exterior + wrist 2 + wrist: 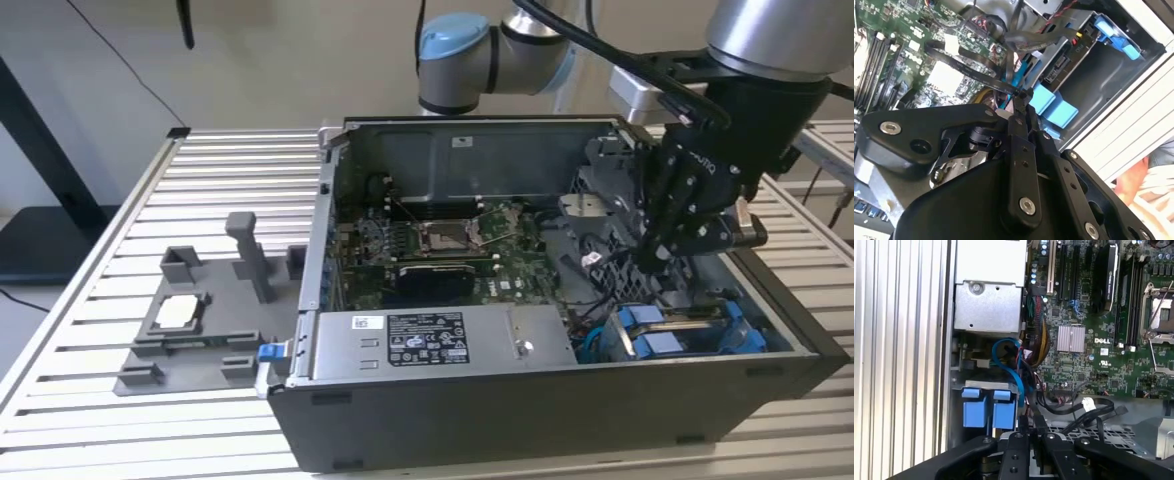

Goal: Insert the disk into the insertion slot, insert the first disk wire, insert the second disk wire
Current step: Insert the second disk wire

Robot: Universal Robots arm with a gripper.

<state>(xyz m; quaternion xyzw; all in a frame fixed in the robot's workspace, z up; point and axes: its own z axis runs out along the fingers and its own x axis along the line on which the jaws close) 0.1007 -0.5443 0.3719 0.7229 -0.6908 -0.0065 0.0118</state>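
Broadly, largest to smallest:
Computer case (534,410): one, dark grey, open side up on a slatted table (80,400); the arm reaches in at the exterior view's right.
Main board (1089,340): one, green, on the case floor, with its square processor socket bare.
Power box (427,345): one, grey with a label, along the near wall of the case.
Insertion slot (1079,75): one grey metal cage in the case's near corner on the exterior view's right, with two blue tabs (989,407) at its mouth.
Disk (694,318): one; I judge it already seated in the cage, a sliver showing between blue fittings. Likely dense, rigid and shock-sensitive; best held by its plastic frame.
Gripper (1021,107): one, hanging just above the cage; jaws pinched together on a thin dark cable.
Cable (974,72): flat, black, limp; best held at its stiff plug end. Two loose dark leads lie nearby in the first wrist view.
Blue cable (1009,365): one, curling beside the cage.
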